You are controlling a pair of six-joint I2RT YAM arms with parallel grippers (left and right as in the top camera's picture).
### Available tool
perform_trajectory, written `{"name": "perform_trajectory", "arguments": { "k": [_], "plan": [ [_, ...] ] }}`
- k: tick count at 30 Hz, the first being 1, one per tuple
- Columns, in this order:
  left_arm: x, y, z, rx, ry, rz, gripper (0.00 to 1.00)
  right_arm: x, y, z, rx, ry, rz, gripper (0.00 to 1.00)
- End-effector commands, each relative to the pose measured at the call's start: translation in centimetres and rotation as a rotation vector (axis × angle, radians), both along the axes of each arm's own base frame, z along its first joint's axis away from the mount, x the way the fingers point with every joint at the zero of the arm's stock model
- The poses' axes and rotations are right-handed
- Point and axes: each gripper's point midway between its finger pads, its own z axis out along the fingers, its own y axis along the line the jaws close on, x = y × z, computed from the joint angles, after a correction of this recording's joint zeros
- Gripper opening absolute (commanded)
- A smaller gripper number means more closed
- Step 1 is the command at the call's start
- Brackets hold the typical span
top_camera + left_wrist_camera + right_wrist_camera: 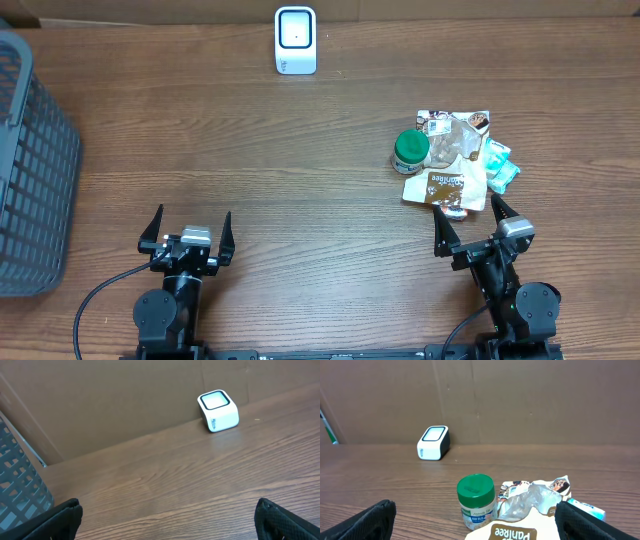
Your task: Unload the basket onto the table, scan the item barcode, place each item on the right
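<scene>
Grippers number two. The left gripper and the right gripper sit at the near edge of the table, each with its jaws spread wide and nothing between them. One white scanner with a dark-rimmed pale window stands at the far edge, well apart from both. One grey basket stands at the left edge.

Just beyond the right gripper lies one heap of goods. It holds one jar with a green lid, upright on the heap's left side. One brown-and-white pouch lies flat, nearest the gripper, with one crumpled clear window in it. At the right are teal packets, whose number I cannot tell. These things touch or overlap.

Only the overhead view takes in basket, scanner and heap together. The left wrist view shows the scanner and a corner of the basket, but not the heap. The right wrist view shows the scanner, the jar with its label side-on, and lettering on the pouch, but not the basket. Any barcode is too small to make out.
</scene>
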Motion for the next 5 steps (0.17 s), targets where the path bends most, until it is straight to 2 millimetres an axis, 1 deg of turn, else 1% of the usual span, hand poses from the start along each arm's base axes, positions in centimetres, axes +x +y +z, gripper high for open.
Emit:
{"name": "perform_trajectory", "arguments": {
  "k": [1,5],
  "plan": [
    [-0.04,-0.11,0.09,-0.015,-0.008,-0.008,0.99,-0.03,0.14,-0.19,0.004,-0.002,0.007,1.00],
    [-0.04,-0.11,0.09,-0.015,-0.008,-0.008,1.00,-0.03,0.14,-0.19,0.004,-0.002,0.007,1.00]
  ]
}}
